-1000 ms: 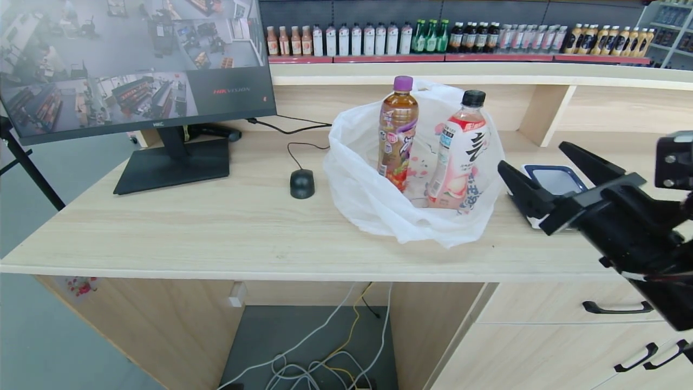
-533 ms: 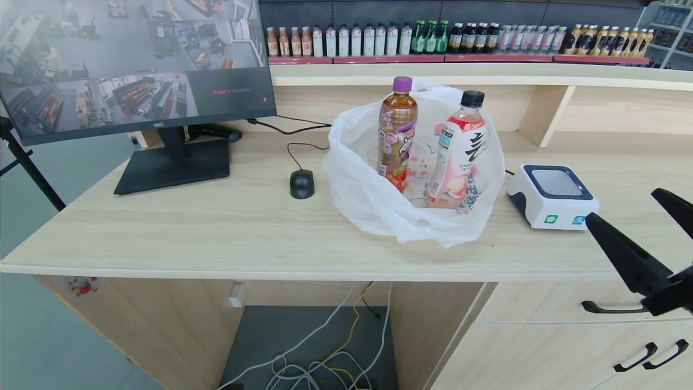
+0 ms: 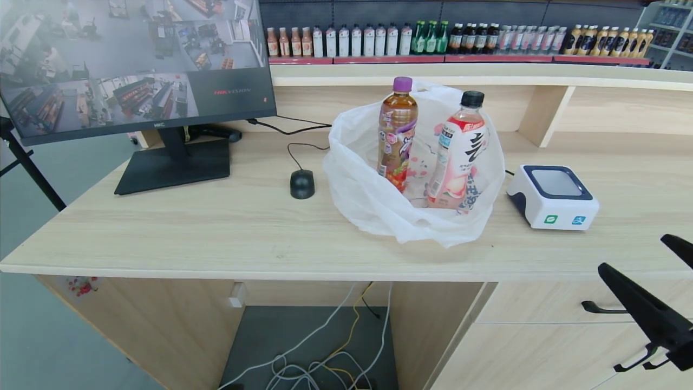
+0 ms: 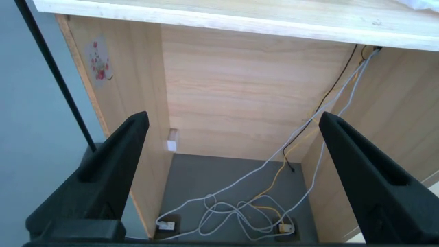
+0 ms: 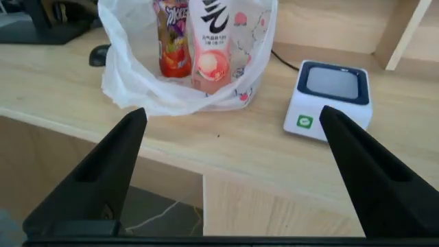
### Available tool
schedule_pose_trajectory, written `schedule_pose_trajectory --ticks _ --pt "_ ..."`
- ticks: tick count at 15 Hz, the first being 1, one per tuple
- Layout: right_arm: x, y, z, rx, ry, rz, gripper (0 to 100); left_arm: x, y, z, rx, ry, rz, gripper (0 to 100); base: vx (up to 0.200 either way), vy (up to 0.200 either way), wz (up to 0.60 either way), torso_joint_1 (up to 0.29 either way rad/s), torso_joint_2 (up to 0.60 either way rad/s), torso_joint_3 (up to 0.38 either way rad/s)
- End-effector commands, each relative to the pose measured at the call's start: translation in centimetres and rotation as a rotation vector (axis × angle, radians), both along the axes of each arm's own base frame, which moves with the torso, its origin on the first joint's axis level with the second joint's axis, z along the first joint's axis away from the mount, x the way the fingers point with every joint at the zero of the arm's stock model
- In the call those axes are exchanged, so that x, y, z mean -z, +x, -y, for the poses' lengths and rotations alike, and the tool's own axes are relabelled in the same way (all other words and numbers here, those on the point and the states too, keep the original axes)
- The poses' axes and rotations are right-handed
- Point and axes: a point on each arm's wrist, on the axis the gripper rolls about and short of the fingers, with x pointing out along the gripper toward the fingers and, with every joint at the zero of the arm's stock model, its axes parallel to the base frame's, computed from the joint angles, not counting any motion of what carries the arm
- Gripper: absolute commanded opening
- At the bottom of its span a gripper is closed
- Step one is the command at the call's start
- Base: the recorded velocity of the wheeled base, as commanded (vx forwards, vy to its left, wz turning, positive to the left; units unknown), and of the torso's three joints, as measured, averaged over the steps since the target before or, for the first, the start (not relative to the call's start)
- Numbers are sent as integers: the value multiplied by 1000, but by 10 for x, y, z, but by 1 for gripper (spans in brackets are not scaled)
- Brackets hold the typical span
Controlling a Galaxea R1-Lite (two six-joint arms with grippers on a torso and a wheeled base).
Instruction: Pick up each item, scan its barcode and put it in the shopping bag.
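Note:
A white plastic shopping bag [image 3: 373,206] [image 5: 137,82] stands open on the wooden counter [image 3: 216,227]. Inside it stand a brown tea bottle with a purple cap [image 3: 398,132] [image 5: 171,38] and a pink peach drink bottle with a black cap [image 3: 460,151] [image 5: 214,48]. To the bag's right sits the white barcode scanner [image 3: 552,197] [image 5: 330,99]. My right gripper [image 3: 658,276] [image 5: 233,175] is open and holds nothing, high at the counter's front right edge. My left gripper [image 4: 230,178] is open and holds nothing, in front of the counter, facing the cables in the kneehole.
A monitor [image 3: 130,65] on a black stand and a black mouse [image 3: 302,183] sit on the counter's left half. Drawers with black handles [image 3: 606,309] lie under the right side. Loose cables [image 4: 240,206] lie on the floor under the counter. Bottles line a back shelf [image 3: 460,40].
My right gripper has drawn back from beside the bag, down and to the right, uncovering the scanner. It stays open and empty. The bag and both bottles have not moved.

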Motion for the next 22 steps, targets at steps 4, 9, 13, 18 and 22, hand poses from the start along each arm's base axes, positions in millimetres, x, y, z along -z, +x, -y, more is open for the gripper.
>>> schedule_pose_trajectory --ticks 4,9,13,18,22 --pt "39 -74 23 -11 -51 -141 100 0 0 0 0 1 1 100 0 0 0 0 0 0" --pt "73 -98 31 -10 -94 -274 100 0 0 0 -1 1 1 100 0 0 0 0 0 0" --pt "87 -107 33 34 -75 -307 100 0 0 0 -1 -1 1 100 0 0 0 0 0 0" --pt "88 -112 31 256 0 -261 100 0 0 0 -1 -1 1 100 0 0 0 0 0 0" --pt "89 -118 30 299 1 -189 100 0 0 0 -1 -1 1 100 0 0 0 0 0 0"
